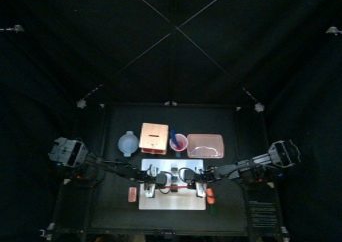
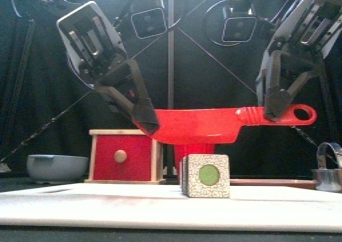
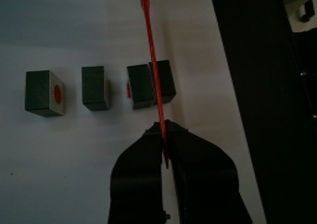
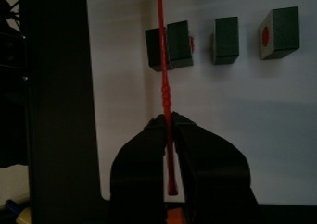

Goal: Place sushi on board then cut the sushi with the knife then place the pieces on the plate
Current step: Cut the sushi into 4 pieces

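Red knife (image 2: 201,123) held level above the white board (image 2: 80,201), left gripper (image 2: 144,113) and right gripper (image 2: 277,110) clamped on its ends, blocking the drop onto one end sushi piece (image 3: 146,84), clear gap under the blade, bare board either side, wooden box (image 2: 123,156), bowl (image 2: 56,166), perhaps a cutter (image 2: 330,172) behind.

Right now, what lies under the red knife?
The end piece of a row of four sushi pieces on the white board, with a gap below the red knife. The blade hides a thin strip of that piece.
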Robot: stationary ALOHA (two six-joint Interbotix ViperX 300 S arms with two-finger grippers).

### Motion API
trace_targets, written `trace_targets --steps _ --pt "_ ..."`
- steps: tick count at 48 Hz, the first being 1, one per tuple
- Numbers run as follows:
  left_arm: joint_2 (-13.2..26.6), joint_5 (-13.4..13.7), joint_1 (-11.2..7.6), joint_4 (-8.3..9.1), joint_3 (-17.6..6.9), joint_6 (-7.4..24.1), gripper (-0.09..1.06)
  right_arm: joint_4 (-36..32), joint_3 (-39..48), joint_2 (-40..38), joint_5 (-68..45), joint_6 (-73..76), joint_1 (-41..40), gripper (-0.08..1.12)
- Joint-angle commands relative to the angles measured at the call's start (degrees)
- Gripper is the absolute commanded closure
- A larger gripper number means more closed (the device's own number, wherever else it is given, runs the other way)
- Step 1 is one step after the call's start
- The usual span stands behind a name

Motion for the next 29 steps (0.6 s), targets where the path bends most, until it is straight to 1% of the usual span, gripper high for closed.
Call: trace_targets --steps 1,20,29 --pt "-0.26 0.18 -0.53 -0.26 -1.05 0.18 0.63 0.0 -0.26 -0.7 -0.26 -0.09 -0.18 0.65" --pt "1.23 0.18 -0.18 -0.26 -1.05 0.18 0.63 -0.26 0.09 0.35 -0.44 -0.09 -0.26 0.65" --pt "1.32 0.0 -0.18 -0.26 -1.14 0.26 0.63 -0.53 0.0 0.35 -0.44 -0.18 -0.44 0.65"
